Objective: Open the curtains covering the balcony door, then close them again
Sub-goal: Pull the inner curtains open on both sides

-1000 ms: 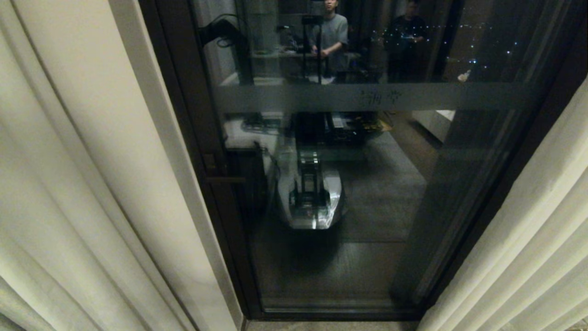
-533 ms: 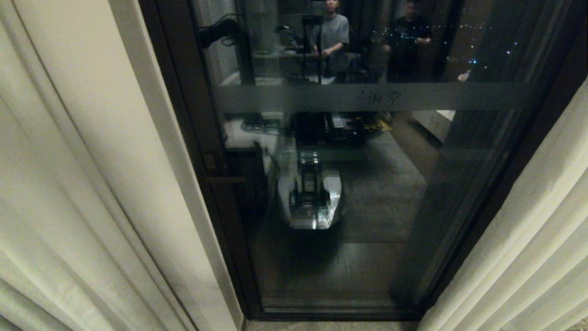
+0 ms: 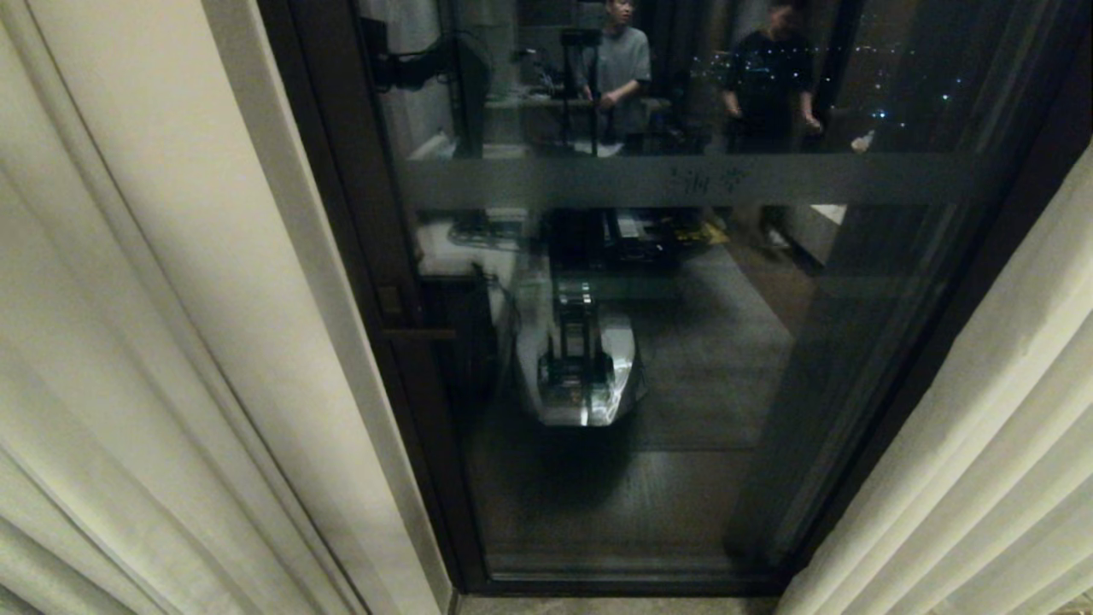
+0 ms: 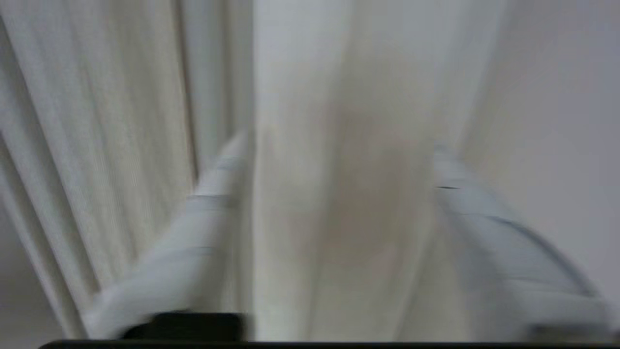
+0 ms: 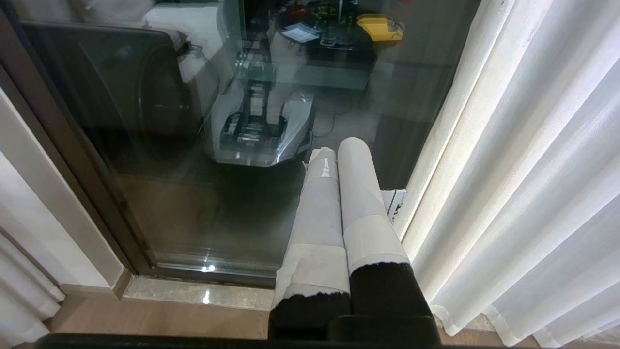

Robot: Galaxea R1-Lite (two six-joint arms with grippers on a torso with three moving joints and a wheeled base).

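While left gripper point(image 4: 334, 194) stands open, seemingly empty, curtains point(image 4: 121, 145) look soft: pinch hemmed edge.

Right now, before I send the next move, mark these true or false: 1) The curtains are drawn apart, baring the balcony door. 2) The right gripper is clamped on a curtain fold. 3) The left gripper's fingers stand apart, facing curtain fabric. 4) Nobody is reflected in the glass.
1) True: the curtains hang at either side, with the balcony door bare between them.
2) False: the right gripper is shut on nothing, beside the right panel, fingers pressed together.
3) True: the left gripper is open, with pleats straight ahead.
4) False: two people show in the reflection.
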